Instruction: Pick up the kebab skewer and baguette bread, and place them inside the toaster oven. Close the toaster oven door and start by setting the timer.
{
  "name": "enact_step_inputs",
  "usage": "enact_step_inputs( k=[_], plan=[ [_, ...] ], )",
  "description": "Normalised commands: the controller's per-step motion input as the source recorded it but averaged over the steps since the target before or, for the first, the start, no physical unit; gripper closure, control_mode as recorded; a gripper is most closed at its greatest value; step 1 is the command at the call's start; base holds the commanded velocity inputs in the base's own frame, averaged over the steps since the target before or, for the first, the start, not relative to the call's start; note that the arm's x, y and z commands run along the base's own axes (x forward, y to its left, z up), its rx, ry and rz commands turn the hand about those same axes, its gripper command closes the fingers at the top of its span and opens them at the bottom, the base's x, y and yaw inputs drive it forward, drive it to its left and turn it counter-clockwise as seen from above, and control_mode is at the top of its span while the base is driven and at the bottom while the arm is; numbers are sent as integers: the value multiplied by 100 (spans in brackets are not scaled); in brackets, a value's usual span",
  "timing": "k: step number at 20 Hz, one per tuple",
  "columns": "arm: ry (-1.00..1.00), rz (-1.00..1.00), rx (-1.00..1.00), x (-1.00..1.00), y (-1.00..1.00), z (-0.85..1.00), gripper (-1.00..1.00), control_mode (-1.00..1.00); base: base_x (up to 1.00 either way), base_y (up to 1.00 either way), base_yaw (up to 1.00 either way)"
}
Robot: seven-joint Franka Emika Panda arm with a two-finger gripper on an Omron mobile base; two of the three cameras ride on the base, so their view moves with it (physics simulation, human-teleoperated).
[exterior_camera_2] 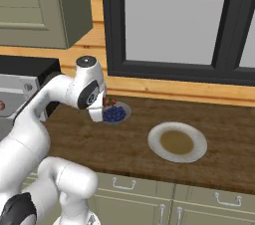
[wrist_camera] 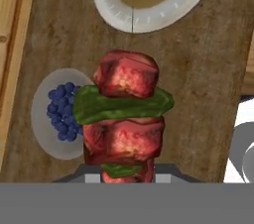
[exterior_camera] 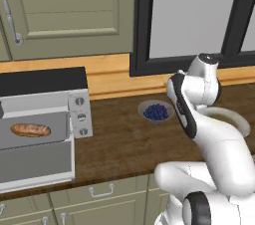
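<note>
My gripper is shut on the kebab skewer, whose red-brown meat chunks and green pepper stand up from between the fingers. The skewer hangs in the air over the counter, just above the blueberry bowl. At the far left stands the toaster oven, with its door folded down and open. The baguette bread lies on the rack inside. Three round knobs run down the oven's right side.
A grey bowl of blueberries sits on the wooden counter right of the oven. A white plate with a brown centre lies further right. Behind are a dark-framed window and wall cabinets; drawers run below the counter edge.
</note>
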Motion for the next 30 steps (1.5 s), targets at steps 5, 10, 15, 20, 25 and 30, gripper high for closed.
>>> enact_step_inputs(
  k=[5,10,15,20,25,30],
  plan=[
    [-8,-35,3,-11,98,2,100,-100,0,0,0],
    [-4,-25,9,0,90,6,100,-100,0,0,0],
    [11,-11,10,0,97,12,100,-100,0,0,0],
    [10,-2,10,-3,94,0,100,-100,0,0,0],
    [4,0,14,0,90,0,100,-100,0,0,0],
    [0,0,19,0,83,1,100,-100,0,0,0]
  ],
)
